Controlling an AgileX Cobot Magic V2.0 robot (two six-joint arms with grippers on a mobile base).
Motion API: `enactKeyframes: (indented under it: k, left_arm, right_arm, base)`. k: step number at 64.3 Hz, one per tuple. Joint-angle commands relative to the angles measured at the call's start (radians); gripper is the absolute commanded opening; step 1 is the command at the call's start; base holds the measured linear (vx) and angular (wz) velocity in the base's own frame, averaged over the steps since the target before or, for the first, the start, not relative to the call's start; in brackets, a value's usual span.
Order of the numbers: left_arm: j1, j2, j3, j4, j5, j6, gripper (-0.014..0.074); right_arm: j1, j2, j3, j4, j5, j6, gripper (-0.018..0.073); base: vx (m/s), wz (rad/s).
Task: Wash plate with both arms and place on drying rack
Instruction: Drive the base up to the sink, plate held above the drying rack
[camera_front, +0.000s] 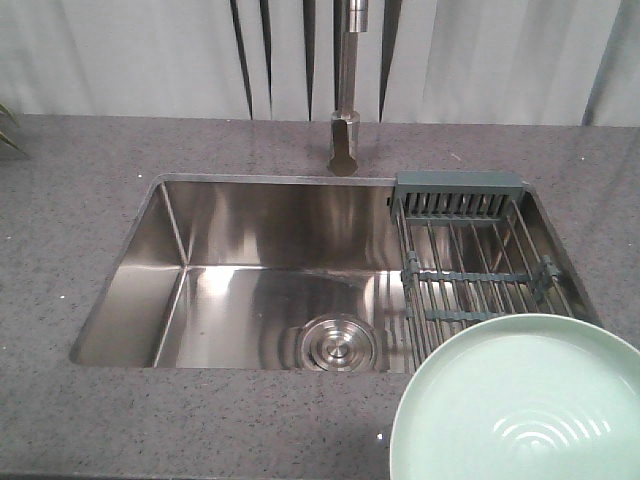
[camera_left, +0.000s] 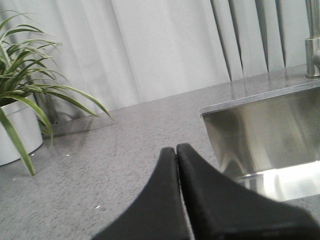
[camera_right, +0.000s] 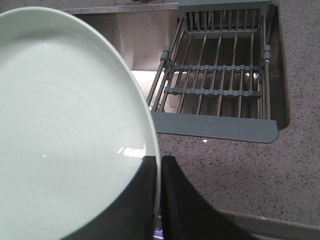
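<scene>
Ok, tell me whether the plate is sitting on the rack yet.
No, the right gripper pinches the plate by its rim, and the rack lies apart from it with bare wires.

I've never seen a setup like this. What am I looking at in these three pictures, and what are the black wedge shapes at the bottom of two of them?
This is a two-armed robot working at a grey kitchen counter. One picture looks from the robot's front down at a steel sink, with a faucet behind it and a wire drying rack lying across the sink's right end. The other two pictures come from cameras on the robot's wrists, so the black wedges are each gripper's own fingers. The left gripper is shut with nothing in it, above the counter and not far from a potted plant. The right gripper is pinching the rim of a pale green plate, at the near side of the rack.
</scene>
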Motion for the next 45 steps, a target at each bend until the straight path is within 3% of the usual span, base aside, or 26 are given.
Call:
enactKeyframes:
  k: [1,45]
  left_arm:
    - [0.000,-0.015,-0.026,-0.002,-0.070,-0.009,-0.0006]
    - [0.000,-0.015,-0.026,-0.002,-0.070,-0.009,-0.0006]
  right_arm:
    - [-0.004,0.014,-0.024,0.017,-0.067,-0.002,-0.0001]
    - [-0.004,0.014,-0.024,0.017,-0.067,-0.002,-0.0001]
  base:
    - [0.04,-0.16]
    - [0.04,-0.09]
